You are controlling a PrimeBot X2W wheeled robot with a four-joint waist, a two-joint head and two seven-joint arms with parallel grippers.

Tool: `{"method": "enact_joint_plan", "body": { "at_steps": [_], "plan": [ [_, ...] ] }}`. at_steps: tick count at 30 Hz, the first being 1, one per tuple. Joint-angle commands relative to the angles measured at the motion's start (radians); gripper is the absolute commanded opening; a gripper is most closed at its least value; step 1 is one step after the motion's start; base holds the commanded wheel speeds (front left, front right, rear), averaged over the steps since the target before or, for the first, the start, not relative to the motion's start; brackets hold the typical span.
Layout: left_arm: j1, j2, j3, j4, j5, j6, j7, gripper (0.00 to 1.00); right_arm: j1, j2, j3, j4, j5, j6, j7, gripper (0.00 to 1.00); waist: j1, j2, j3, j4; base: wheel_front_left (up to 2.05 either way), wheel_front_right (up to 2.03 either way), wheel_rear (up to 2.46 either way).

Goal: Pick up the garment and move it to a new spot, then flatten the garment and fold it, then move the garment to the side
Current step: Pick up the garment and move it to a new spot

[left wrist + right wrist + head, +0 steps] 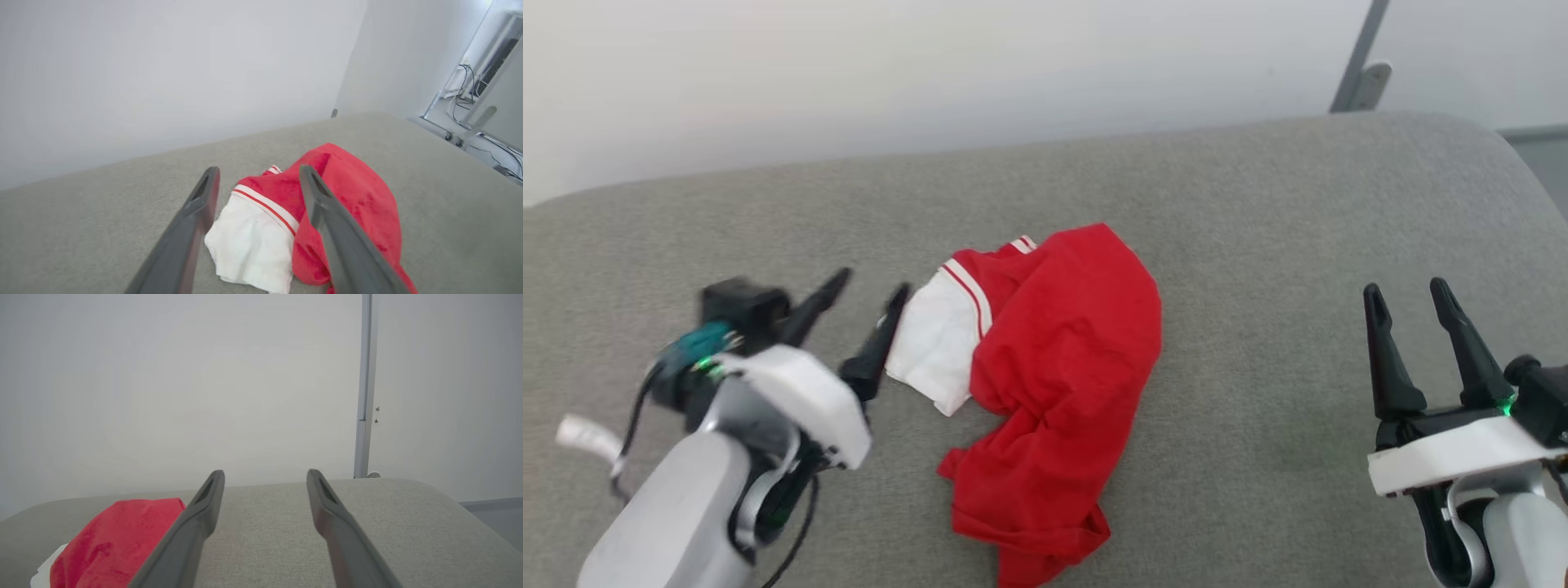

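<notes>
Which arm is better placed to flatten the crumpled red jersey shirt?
Left. The left gripper, open, sits beside the white sleeve of the red jersey shirt; the right gripper, open, stands apart over the grey padded surface.

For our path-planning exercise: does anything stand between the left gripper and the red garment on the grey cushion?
Nothing visible does. The open left gripper sits right beside the white sleeve of the garment, with no other object between them.

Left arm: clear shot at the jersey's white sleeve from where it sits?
Probably yes. The left arm has its jaws open close beside the white sleeve of the garment, pointing at it; nothing lies between them on the grey surface.
</notes>
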Motion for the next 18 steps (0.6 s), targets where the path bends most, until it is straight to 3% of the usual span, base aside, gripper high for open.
{"method": "enact_joint_plan", "body": {
  "at_steps": [1,9,18],
  "plan": [
    [0.066,0.020,0.030,-0.014,0.020,0.018,-0.101,1.00,0.022,-0.004,-0.004,0.008,-0.006,0.000,-0.012,1.00,0.0000,0.0000,-0.029,0.028,0.00,0.00,0.00],
    [0.219,0.055,0.123,-0.034,0.002,0.060,-0.278,1.00,0.053,-0.008,-0.018,0.007,-0.013,0.000,-0.020,1.00,0.0000,0.0000,-0.056,0.063,0.00,0.00,0.00],
    [0.391,0.034,0.266,-0.076,0.010,0.076,-0.325,1.00,0.081,0.001,-0.042,0.002,-0.026,0.000,-0.026,1.00,0.0000,0.0000,-0.071,0.104,0.00,0.00,0.00]
  ]
}}
